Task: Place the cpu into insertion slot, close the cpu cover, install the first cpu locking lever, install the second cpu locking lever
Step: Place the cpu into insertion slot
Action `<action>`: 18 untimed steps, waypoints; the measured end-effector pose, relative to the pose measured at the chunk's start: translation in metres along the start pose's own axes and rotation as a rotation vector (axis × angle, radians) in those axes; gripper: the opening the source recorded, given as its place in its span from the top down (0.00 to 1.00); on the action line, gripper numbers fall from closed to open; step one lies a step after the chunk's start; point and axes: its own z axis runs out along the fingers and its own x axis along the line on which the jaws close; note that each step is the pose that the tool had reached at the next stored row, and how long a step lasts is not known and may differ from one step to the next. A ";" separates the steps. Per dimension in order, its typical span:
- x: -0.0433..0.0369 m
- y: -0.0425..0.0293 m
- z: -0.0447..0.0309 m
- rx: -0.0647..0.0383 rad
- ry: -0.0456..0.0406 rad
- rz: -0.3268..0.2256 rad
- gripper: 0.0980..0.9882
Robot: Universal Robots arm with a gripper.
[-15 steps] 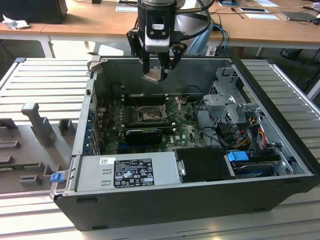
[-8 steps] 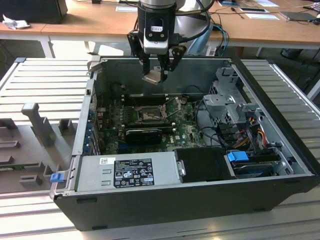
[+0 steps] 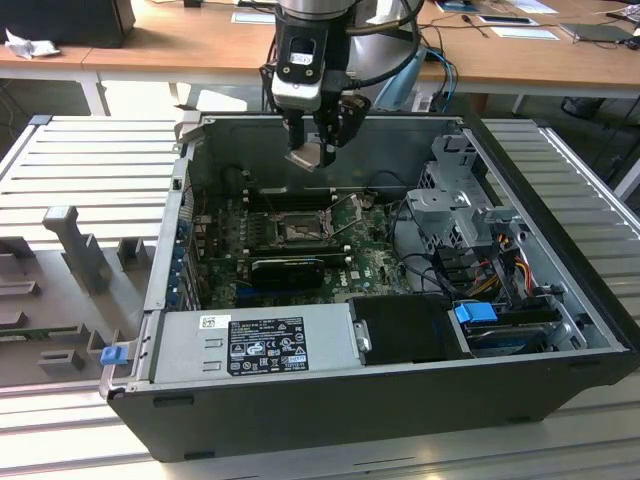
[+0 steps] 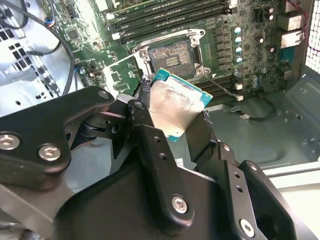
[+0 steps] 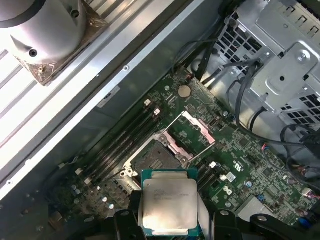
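Observation:
My gripper (image 3: 318, 150) hangs above the open computer case (image 3: 150, 300), shut on the cpu (image 3: 312, 156). In both wrist views the cpu (image 4: 175, 105) (image 5: 169, 205) is a flat square chip with a silver top and a green rim, pinched at its sides between the black fingers (image 4: 142, 122). It is tilted and held well above the board. Under it lies the bare insertion slot (image 5: 152, 161) (image 4: 172, 57) (image 3: 300, 231). The cpu cover (image 5: 189, 134) stands swung open beside the slot. A thin locking lever (image 5: 206, 150) sticks up next to it.
Memory slots (image 4: 170, 17) run along one side of the slot, and a long black card (image 3: 287, 268) lies on the other. A power supply (image 3: 255, 345) fills the case's near side. At the exterior view's right are a drive cage (image 3: 460, 205) and cables (image 3: 500, 250).

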 end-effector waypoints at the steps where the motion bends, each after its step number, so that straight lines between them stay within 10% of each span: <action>1: 0.0000 0.0000 0.0002 0.000 -0.0012 0.013 0.52; 18: 0.0000 -0.0003 0.0027 -0.005 -0.0234 0.261 0.52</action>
